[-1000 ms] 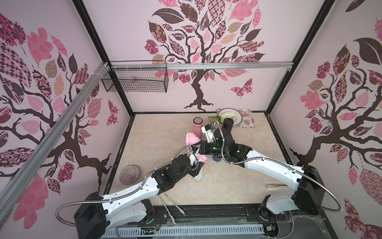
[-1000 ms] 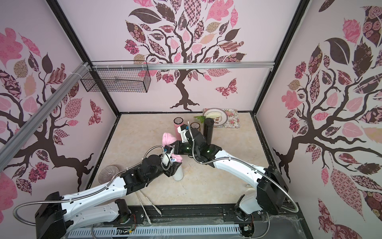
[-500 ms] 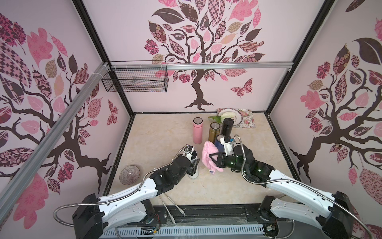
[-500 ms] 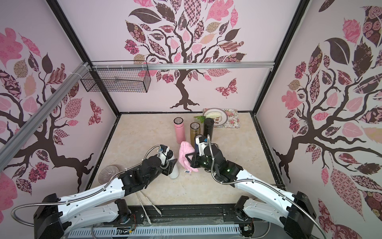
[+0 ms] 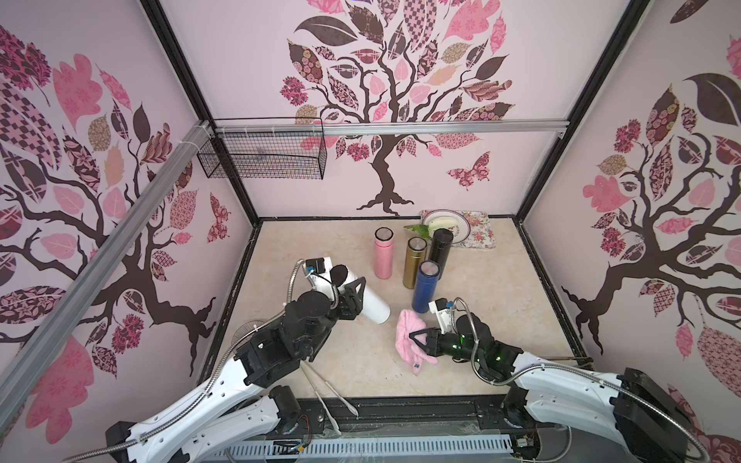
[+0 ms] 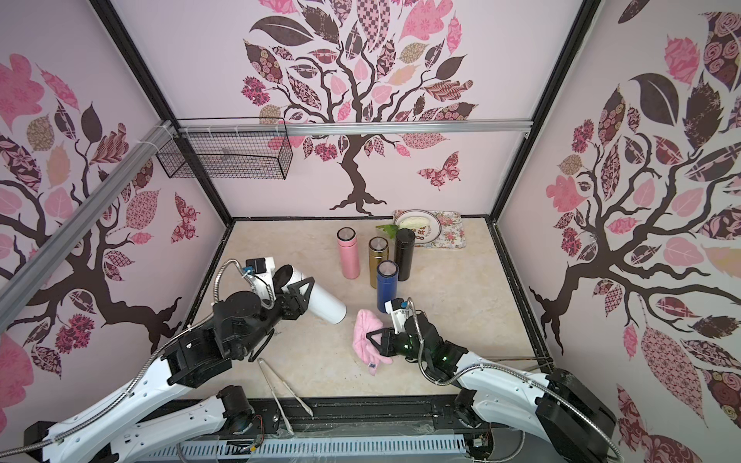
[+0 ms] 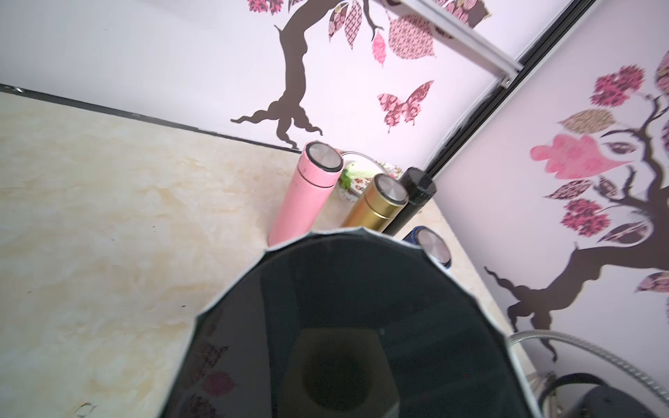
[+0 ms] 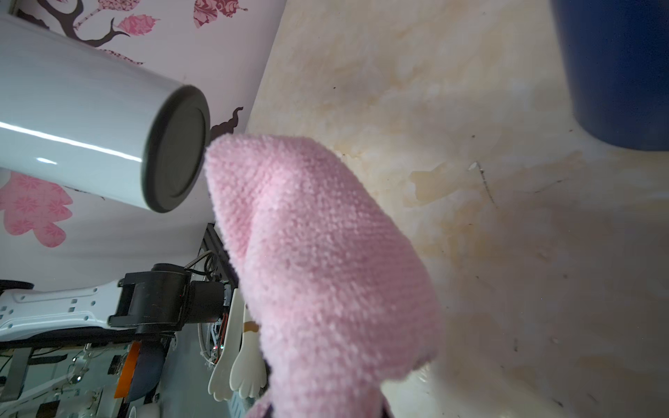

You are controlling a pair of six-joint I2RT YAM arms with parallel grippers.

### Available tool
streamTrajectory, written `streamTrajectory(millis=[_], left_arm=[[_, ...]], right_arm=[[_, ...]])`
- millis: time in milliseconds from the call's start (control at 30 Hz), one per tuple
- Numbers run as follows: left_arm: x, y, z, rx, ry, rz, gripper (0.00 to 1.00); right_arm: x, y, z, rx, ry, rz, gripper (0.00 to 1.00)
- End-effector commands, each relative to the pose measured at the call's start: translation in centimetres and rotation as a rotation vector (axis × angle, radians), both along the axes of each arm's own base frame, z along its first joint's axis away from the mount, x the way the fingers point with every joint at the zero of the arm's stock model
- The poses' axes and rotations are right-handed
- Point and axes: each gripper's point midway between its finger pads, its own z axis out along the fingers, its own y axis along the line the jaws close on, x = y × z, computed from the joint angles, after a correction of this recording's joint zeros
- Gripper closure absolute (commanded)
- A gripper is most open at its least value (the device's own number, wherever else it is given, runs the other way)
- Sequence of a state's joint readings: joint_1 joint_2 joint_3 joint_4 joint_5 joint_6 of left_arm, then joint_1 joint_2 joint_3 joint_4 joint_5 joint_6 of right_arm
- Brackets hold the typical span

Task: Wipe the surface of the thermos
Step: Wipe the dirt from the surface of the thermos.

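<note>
Careful here: clamping the slick white thermos [image 5: 375,306] across its body with the left pincer [image 5: 353,298], pressed hard against both sides, holding it tilted clear of the tabletop [image 5: 501,288], lid end high, base dipping towards the middle. Push too hard with the cloth and could twist or slide that glossy cylinder out of so narrow a grip, straight down onto the tabletop. Pinching the pink cloth [image 5: 405,330] in the right pincer [image 5: 415,340], shut on one fold only, leaving plenty hanging loose; could bunch, drag or pull free on a firm stroke. Mind the blue thermos [image 5: 426,286] standing just beside the right wrist, too: swing wide and could knock it into the gold thermos [image 5: 413,266] behind. Hard to reach the band hidden under the left pincer as well, so likely to leave a strip unwiped without a regrip. As for placing: pointing the thermos base at the cloth, near it but apart in both top views; looks almost touching in the right wrist view, yet cannot confirm contact. Off to the left of the right pincer, then, and higher, across a small gap of bare tabletop.
</note>
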State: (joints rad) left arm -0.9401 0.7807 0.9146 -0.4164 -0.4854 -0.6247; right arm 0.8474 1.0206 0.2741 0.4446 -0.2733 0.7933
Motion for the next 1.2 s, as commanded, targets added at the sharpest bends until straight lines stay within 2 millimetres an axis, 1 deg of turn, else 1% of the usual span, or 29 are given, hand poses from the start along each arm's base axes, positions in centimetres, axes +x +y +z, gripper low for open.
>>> streamTrajectory(millis=[0,67,167,267,367,433,533,600,700,767,833,933,1033,1100,1167], left_arm=[[-0.3,-0.8,2.3,-0.145,-0.006,-0.03,1.0],[-0.4,-1.5,2.7,-0.197,-0.02,-0.061,1.0],[-0.4,-2.6,2.8,-0.255,-0.031,-0.103,1.0],[-0.3,-3.3,2.5,-0.273,-0.033,-0.123,1.0],[-0.2,-3.2,1.9,-0.2,-0.001,-0.113,1.0],[-0.3,-3.2,1.5,-0.15,0.014,-0.119,1.0],[-0.4,-2.7,0.5,-0.057,0.05,-0.113,1.0],[-0.6,-2.8,-0.4,0.003,0.075,-0.13,1.0],[-0.8,-2.8,-1.7,0.051,0.106,-0.139,1.0],[-0.9,-2.7,-2.1,0.048,0.107,-0.139,1.0],[-0.9,-3.0,-2.0,0.01,0.097,-0.148,1.0],[-0.8,-3.7,-1.3,-0.09,0.067,-0.163,1.0],[-0.7,-4.5,-0.4,-0.209,0.018,-0.178,1.0],[-0.4,-4.5,-0.5,-0.231,0.0,-0.166,1.0],[0.0,-4.3,-1.0,-0.206,-0.005,-0.142,1.0]], right_arm=[[0.0,2.9,6.4,0.134,-0.194,0.097,1.0],[0.1,3.8,7.8,0.153,-0.24,0.114,1.0],[0.6,5.0,9.2,0.202,-0.275,0.126,1.0],[0.9,6.5,9.1,0.223,-0.257,0.164,1.0],[1.2,6.9,8.4,0.217,-0.235,0.152,1.0],[1.7,6.3,7.8,0.192,-0.232,0.109,1.0],[2.1,4.8,8.0,0.143,-0.26,0.046,1.0],[2.4,3.7,8.5,0.109,-0.291,0.004,1.0],[2.5,2.0,9.9,0.102,-0.337,-0.052,1.0],[2.3,1.3,11.0,0.101,-0.363,-0.06,1.0],[2.2,1.1,11.4,0.095,-0.371,-0.063,1.0],[1.7,2.0,11.2,0.139,-0.338,-0.023,1.0],[1.1,3.8,9.8,0.181,-0.278,0.038,1.0],[0.5,5.3,9.0,0.191,-0.254,0.079,1.0],[-0.2,6.7,8.5,0.215,-0.224,0.129,1.0]])
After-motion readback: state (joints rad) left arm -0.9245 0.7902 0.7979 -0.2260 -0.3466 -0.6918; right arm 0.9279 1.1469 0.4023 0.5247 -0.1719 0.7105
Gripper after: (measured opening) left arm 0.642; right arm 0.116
